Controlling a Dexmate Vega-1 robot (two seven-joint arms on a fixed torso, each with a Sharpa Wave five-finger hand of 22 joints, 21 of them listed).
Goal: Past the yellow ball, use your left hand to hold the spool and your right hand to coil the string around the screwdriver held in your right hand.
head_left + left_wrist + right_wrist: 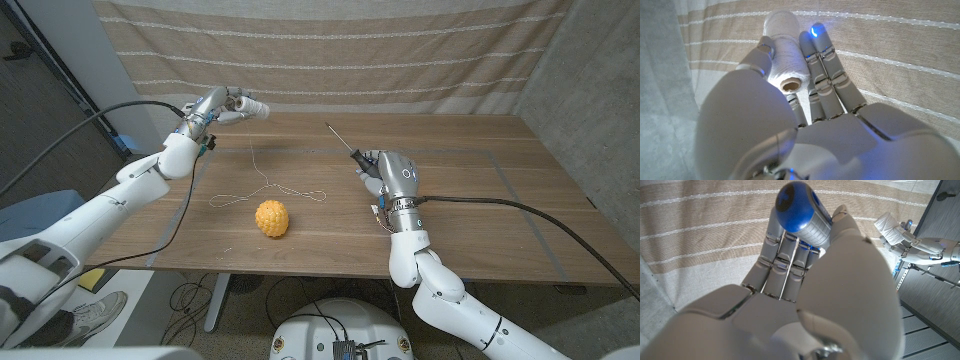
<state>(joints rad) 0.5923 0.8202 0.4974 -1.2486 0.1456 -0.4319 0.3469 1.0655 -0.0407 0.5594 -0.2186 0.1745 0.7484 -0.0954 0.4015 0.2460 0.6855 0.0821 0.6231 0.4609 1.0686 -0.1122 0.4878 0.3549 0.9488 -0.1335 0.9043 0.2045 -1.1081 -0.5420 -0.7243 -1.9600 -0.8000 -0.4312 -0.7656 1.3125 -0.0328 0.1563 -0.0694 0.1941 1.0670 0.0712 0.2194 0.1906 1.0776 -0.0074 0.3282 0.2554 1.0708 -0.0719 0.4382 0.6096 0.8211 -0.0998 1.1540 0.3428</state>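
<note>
Two hands full | left hand [222, 105]: spool [786, 55] | right hand [392, 176]: screwdriver [345, 142]

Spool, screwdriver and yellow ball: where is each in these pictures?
Spool [787, 57]: left wrist view, on its white wound side, in the left hand.
Screwdriver [802, 212]: right wrist view, on the blue handle's butt, in the right hand.
Ball [271, 218]: head view, on its middle.
</note>
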